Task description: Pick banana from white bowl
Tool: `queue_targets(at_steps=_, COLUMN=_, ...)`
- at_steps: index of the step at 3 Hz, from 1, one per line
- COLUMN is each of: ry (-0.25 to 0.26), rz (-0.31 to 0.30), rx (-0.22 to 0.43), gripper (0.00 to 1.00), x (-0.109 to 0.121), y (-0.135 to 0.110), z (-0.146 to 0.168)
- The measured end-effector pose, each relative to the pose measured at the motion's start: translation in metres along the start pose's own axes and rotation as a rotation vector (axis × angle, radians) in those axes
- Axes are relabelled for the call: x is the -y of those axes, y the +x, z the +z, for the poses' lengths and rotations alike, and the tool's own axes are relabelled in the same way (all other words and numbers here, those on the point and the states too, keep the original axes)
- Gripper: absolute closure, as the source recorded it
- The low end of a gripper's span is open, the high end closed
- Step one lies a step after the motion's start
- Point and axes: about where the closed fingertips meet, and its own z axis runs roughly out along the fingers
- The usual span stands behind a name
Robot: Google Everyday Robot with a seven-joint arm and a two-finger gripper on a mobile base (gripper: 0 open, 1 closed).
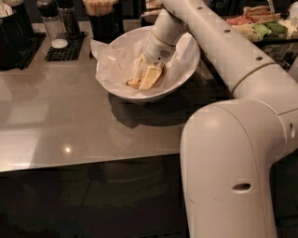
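Below the camera, I saw the robot's thick white arm (219, 56) stretch from the lower right of the view up and over to the white bowl (122, 94), which sat on a glossy grey surface (56, 121). Crinkled white paper (116, 58) lined the bowl, and one corner of it stuck out over the left rim. The end effector (145, 83) was down inside the bowl, pointing toward its floor near the middle, white against the paper. I could not tell whether the end effector was apart, together or clamped on anything. The banana (132, 84) lay on the paper at the bottom of the bowl; only a small yellow-brown end of it showed, just to the left of the end effector's tip and touching or nearly touching it. Beyond the bowl, at the back left, a clear shaker (55, 29) stood on a black mat (65, 50), and beside it was a dark cup of pale sticks (101, 13). At the far right, coloured packets (260, 22) lay in a row.
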Motion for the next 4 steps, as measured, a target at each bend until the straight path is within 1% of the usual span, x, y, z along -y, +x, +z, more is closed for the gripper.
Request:
queue_targets(at_steps=1, ry=0.022, rz=-0.024, rx=0.014, gripper=1.0, x=-0.012, y=-0.013, z=-0.028)
queue_targets(at_steps=2, ry=0.045, rz=-0.023, rx=0.105, gripper=1.0, x=-0.034, y=-0.021, z=-0.054)
queue_targets(at_steps=3, ry=0.082, rz=-0.012, rx=0.188, gripper=1.0, x=-0.063, y=-0.026, z=-0.08)
queue_targets(at_steps=4, ry=0.141, rz=-0.001, rx=0.242, gripper=1.0, x=-0.1, y=-0.031, z=-0.11)
